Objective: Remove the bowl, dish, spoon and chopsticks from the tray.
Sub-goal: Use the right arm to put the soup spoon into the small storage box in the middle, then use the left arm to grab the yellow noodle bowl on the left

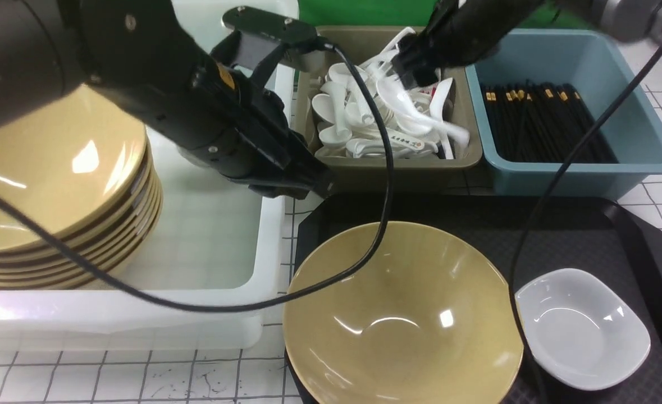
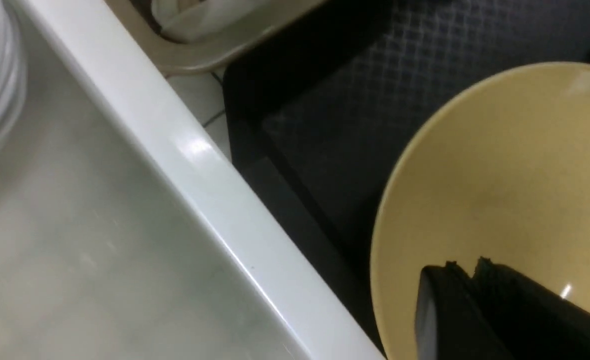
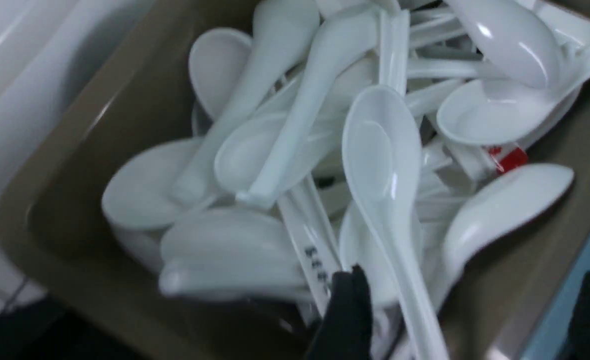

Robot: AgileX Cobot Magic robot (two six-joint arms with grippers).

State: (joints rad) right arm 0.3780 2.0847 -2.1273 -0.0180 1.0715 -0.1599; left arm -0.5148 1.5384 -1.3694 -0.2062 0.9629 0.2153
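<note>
**Spoon (image 3: 381, 165) lies between the spread fingers of the right gripper (image 3: 475, 280).**
It rests atop spoons (image 3: 234, 150) in the olive bin (image 3: 124, 115). Left gripper (image 2: 467, 265), pressed together, over bowl (image 2: 500, 190) on tray (image 2: 355, 100).

One tray (image 1: 589, 235); one loose bowl (image 1: 403, 314); one dish (image 1: 583, 328); several stacked bowls (image 1: 55, 185); one tub (image 1: 112, 325); olive bin (image 1: 420, 166), blue bin (image 1: 578, 178); spoons (image 1: 364, 123), chopsticks (image 1: 544, 129) uncountable.

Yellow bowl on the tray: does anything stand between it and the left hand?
Nothing visible does. In the left wrist view the left hand shows directly against the bare inside of the bowl, near its rim. Only the arm's own black cable loops over the bowl's left side.
</note>
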